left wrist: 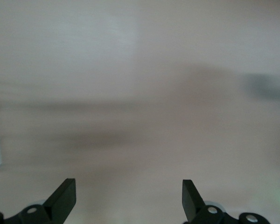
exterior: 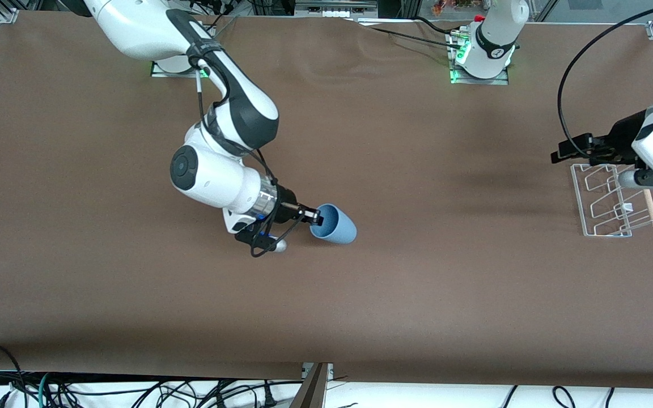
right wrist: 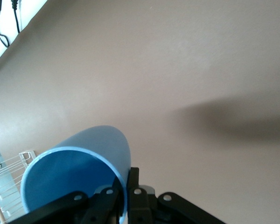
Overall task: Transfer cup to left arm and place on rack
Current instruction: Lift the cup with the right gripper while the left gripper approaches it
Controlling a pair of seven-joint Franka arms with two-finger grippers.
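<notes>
The right pincer (exterior: 315,217) grips the cup (exterior: 335,225) by its rim, one finger inside the mouth and one outside, holding it tilted on its side above the middle of the worktop (exterior: 417,283). In the right wrist view the cup (right wrist: 79,179) fills the space just ahead of the fingers, its open mouth turned back toward the wrist.

A pinch on a thin, smooth rim looks precarious: a swing or jolt on the way to the handover could pivot the cup in the fingers or let it slip and roll off across the worktop.

The left pincer (exterior: 564,152) is moving high up near the rack (exterior: 604,204) at the left arm's end of the worktop, well apart from the cup. Its fingers (left wrist: 63,198) stand wide, nothing between them. A misjudged meeting could knock the cup from the right pincer's grip.
</notes>
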